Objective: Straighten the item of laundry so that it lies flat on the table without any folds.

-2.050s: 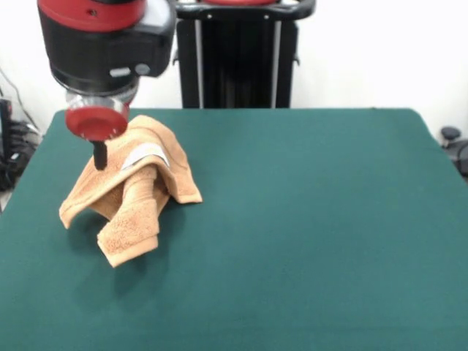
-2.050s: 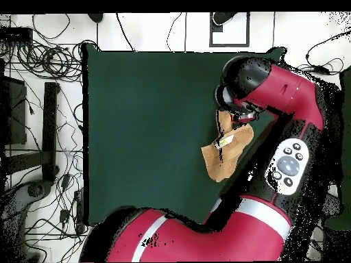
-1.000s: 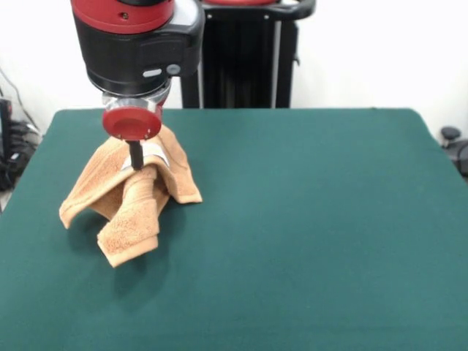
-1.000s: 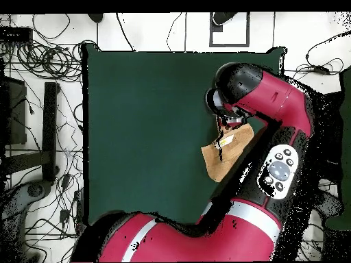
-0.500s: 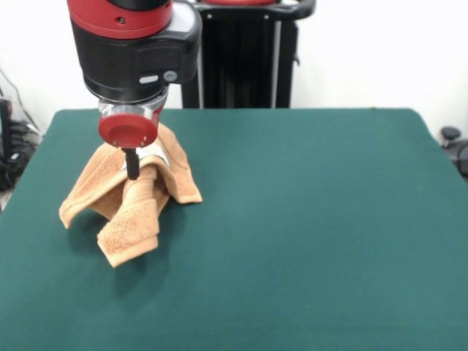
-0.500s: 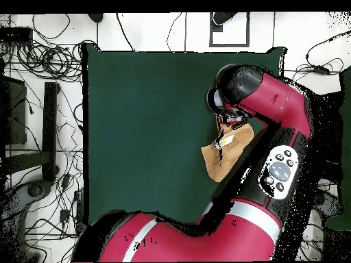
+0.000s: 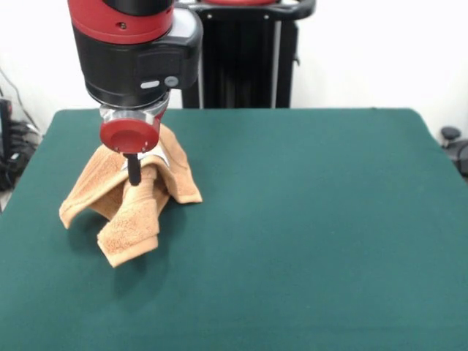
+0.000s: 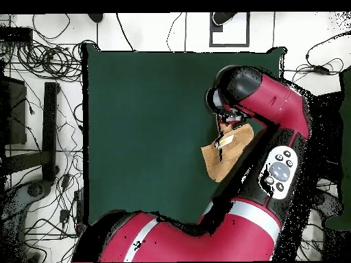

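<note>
The tabletop (image 7: 307,219) is big and covered in dark green cloth. Most of it is bare. Behind it is a white wall and a black stand (image 7: 238,55). From above, lots of black cables (image 8: 41,61) lie on the pale floor beside the tabletop. There are no boxes or bowls to hold things.

The towel (image 7: 128,194) is light orange-tan and fluffy. In the front view it sits near the left side of the tabletop, toward the far edge. It is not flat. It is bunched up in a heap, high in the middle like a little tent. One flap hangs down to the left, one thick folded part reaches toward the front, and one corner sticks out to the right. A pale band (image 7: 157,153) shows near the top of the heap. The heap is longest from the far side toward the front, leaning a bit to the left.

From above, only part of the towel (image 8: 221,159) shows, near the right edge of the tabletop. The big red arm (image 8: 274,130) covers the rest.

The gripper (image 7: 134,174) hangs right over the top of the heap. One thin black finger (image 7: 134,168) points straight down toward the towel's top fold. I cannot tell if the fingers are open or closed, or if they hold the cloth.
</note>
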Motion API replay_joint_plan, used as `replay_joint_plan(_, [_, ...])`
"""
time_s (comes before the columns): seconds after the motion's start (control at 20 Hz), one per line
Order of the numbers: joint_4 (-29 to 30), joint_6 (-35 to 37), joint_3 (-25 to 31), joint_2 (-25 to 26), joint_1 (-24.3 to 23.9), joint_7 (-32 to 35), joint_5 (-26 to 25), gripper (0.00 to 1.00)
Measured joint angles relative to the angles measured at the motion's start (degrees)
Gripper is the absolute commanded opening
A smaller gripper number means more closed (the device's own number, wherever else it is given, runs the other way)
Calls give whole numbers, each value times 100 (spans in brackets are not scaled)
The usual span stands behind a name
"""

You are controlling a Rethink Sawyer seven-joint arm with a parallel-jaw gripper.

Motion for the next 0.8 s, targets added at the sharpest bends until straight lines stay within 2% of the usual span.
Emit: replay_joint_plan(0.8, [655,-518,575,5,-55,0,318,100])
